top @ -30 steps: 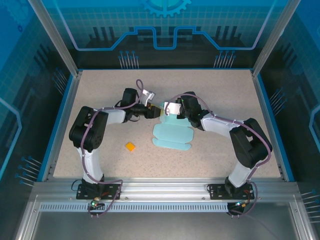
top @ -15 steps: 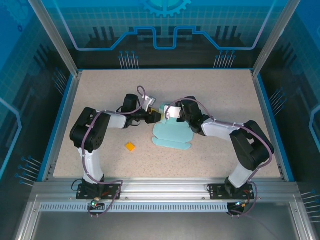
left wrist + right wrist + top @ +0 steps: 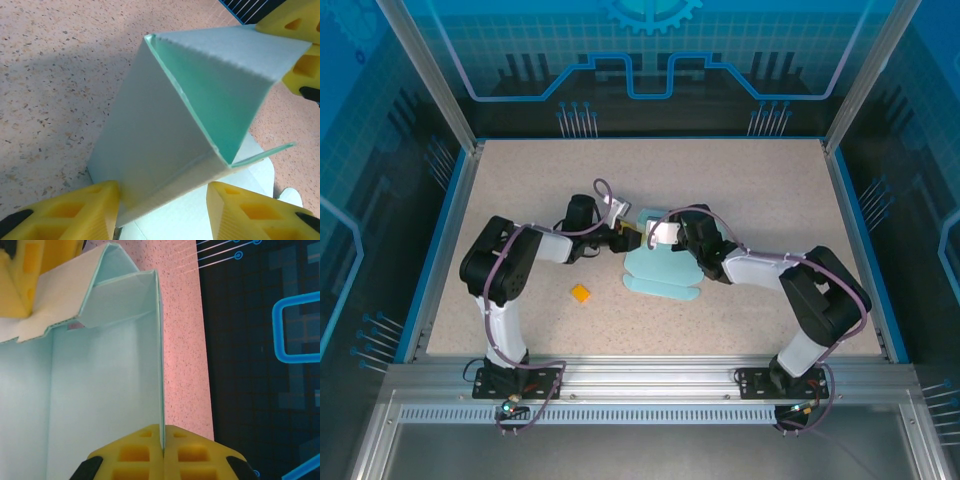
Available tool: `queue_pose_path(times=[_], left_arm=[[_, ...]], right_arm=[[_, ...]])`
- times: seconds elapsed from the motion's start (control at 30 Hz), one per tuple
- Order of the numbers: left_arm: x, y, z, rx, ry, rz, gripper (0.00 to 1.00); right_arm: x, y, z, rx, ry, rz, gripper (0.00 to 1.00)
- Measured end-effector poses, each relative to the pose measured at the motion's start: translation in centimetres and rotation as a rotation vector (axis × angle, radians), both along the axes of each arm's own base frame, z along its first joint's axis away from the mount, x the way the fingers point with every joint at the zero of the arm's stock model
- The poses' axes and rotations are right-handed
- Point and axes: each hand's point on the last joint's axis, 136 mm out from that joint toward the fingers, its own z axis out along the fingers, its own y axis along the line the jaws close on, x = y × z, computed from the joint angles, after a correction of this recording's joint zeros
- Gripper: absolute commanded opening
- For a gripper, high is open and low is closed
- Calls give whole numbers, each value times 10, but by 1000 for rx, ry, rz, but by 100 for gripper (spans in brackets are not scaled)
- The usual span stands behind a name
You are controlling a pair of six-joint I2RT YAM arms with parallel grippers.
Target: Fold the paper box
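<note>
The paper box (image 3: 662, 268) is pale blue card lying mid-table, its near flaps flat and its far end folded up. My left gripper (image 3: 626, 236) comes at that raised end from the left. In the left wrist view the folded corner of the box (image 3: 165, 115) sits between the yellow fingers of my left gripper (image 3: 161, 192), which are half open. My right gripper (image 3: 666, 232) is at the same end from the right. In the right wrist view my right gripper (image 3: 162, 432) is shut on the thin upright wall of the box (image 3: 100, 390).
A tiny orange square piece (image 3: 581, 293) lies on the table to the left of the box. The speckled tabletop (image 3: 750, 180) is framed by blue edging and metal posts. The right gripper's fingers (image 3: 295, 30) show past the box in the left wrist view.
Both grippers have shifted slightly toward the near side. The far end of the box has risen further between them. Neither grip has changed.
</note>
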Motion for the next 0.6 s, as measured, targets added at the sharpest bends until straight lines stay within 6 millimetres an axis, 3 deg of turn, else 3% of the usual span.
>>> queue_pose_path(times=[0.6], left_arm=[[-5,0,-3,9,-30,13,51]], right_arm=[[-13,1,-2,-38,-108,-10,0]])
